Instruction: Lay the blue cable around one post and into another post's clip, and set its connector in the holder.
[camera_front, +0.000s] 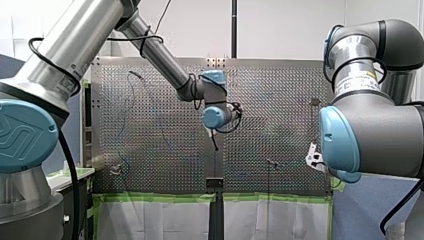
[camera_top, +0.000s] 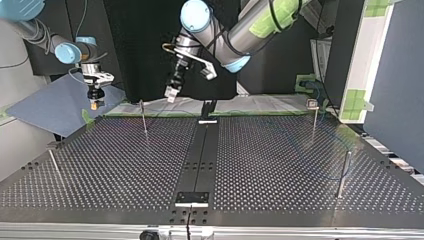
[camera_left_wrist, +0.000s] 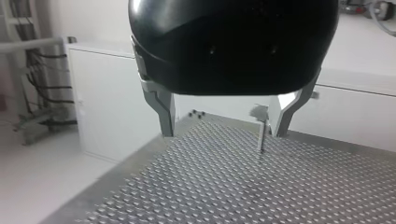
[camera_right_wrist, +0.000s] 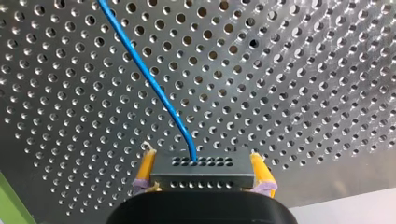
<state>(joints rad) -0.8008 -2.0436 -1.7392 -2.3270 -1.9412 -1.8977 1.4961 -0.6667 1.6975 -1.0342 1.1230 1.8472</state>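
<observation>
my right gripper (camera_right_wrist: 201, 157) clamped the connector (camera_right_wrist: 201, 175), likely to steer the blue cable (camera_right_wrist: 154, 84); my left gripper (camera_left_wrist: 223, 133) stood open, empty.

my left gripper (camera_top: 171, 94), my right gripper (camera_top: 94, 104) near table (camera_top: 280, 170) far edge

A white wall (camera_front: 290, 25) rises beyond the perforated metal tabletop (camera_front: 150, 125). Green tape (camera_front: 165, 198) lines the tabletop's edge at the front view's bottom, with white panels (camera_front: 160, 220) below it. Seen from across, a black backdrop (camera_top: 140, 50) hangs behind, a blue-grey sheet (camera_top: 50, 105) lies at the left, and a white board (camera_top: 367, 55) stands at the right.
</observation>
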